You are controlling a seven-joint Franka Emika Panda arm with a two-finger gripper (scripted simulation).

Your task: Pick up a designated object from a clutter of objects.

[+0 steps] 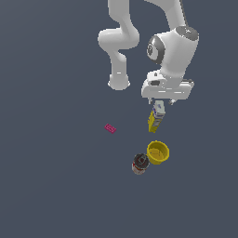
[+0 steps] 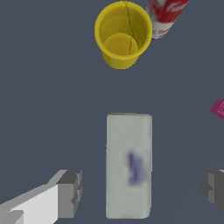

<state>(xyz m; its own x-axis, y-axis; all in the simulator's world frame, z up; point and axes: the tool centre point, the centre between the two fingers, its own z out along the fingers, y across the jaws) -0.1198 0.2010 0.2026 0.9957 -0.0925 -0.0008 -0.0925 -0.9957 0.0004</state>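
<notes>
Hovering spread and empty over the upright yellow carton (image 2: 129, 165), tool (image 2: 142, 188) with one finger (image 2: 70, 192) on each side, neither touching. Left to right in the exterior view: pink brick (image 1: 110, 128) well apart, dark can (image 1: 140, 163), yellow cup (image 1: 158, 152) near the carton (image 1: 156, 118). Risk — descending off-centre, clipping the grey-white top, toppling it toward the cup on the worktop (image 1: 56, 186).

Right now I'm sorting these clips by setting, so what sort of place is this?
Probably a bare simulated test scene, not a real room: the floor is one flat featureless grey. A few unrelated items lie loosely together, the carton, yellow cup, can and pink brick. The gripper hangs open over the carton.
</notes>
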